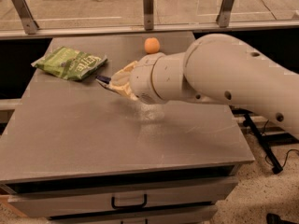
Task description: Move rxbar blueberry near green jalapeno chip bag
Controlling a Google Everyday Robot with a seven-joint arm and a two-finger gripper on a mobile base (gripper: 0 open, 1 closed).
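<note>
The green jalapeno chip bag (70, 63) lies flat at the table's back left. My gripper (113, 82) reaches in from the right and is shut on the rxbar blueberry (103, 79), a dark navy bar of which only the left end shows past the cream fingers. The bar is held just above the table, close to the right edge of the bag. My large white arm hides the rest of the bar.
A small orange ball (151, 45) sits at the back of the grey table (93, 139). A railing with metal posts runs behind the table. Drawers with a black handle (128, 203) are below the front edge.
</note>
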